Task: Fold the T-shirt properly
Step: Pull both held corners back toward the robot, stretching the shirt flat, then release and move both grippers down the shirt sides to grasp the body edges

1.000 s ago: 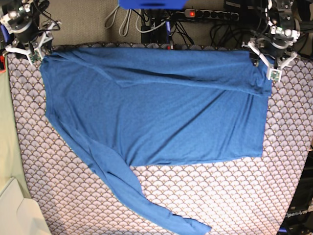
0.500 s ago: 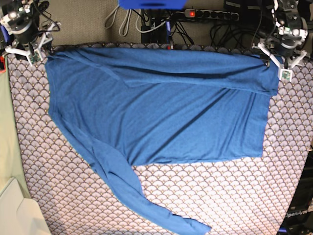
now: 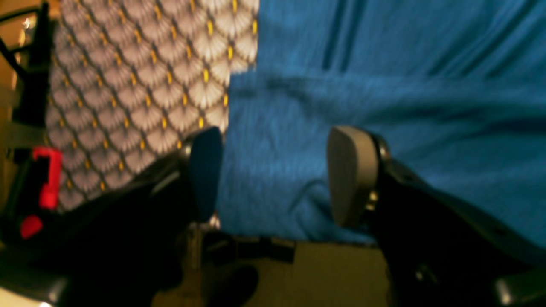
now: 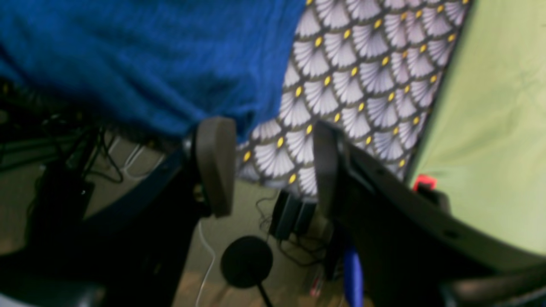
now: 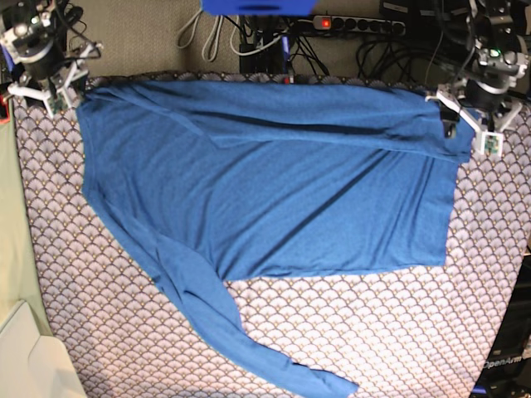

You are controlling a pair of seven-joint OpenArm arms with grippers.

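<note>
The blue T-shirt [image 5: 274, 182] lies spread over the scallop-patterned tablecloth [image 5: 398, 332], with one long sleeve [image 5: 224, 323] trailing toward the front edge. A fold runs along its far edge. My left gripper [image 5: 466, 123] hovers at the shirt's far right corner. In the left wrist view it [image 3: 277, 175] is open, with blue cloth [image 3: 384, 85] showing between and beyond its fingers. My right gripper [image 5: 62, 83] is at the far left corner. It [image 4: 271, 166] is open over bare tablecloth, with the shirt's edge [image 4: 149, 64] beside one finger [image 4: 215, 164].
Cables and a power strip [image 5: 357, 25] lie on the floor behind the table's far edge. A pale green surface [image 5: 12, 249] borders the table on the left, with a white box [image 5: 29, 356] at the front left. A red clamp [image 3: 47, 179] sits at the table edge.
My left gripper has shifted right, then slightly toward the front at the shirt's right corner. The right gripper has drawn back a little. The shirt's far left corner has moved slightly right.
</note>
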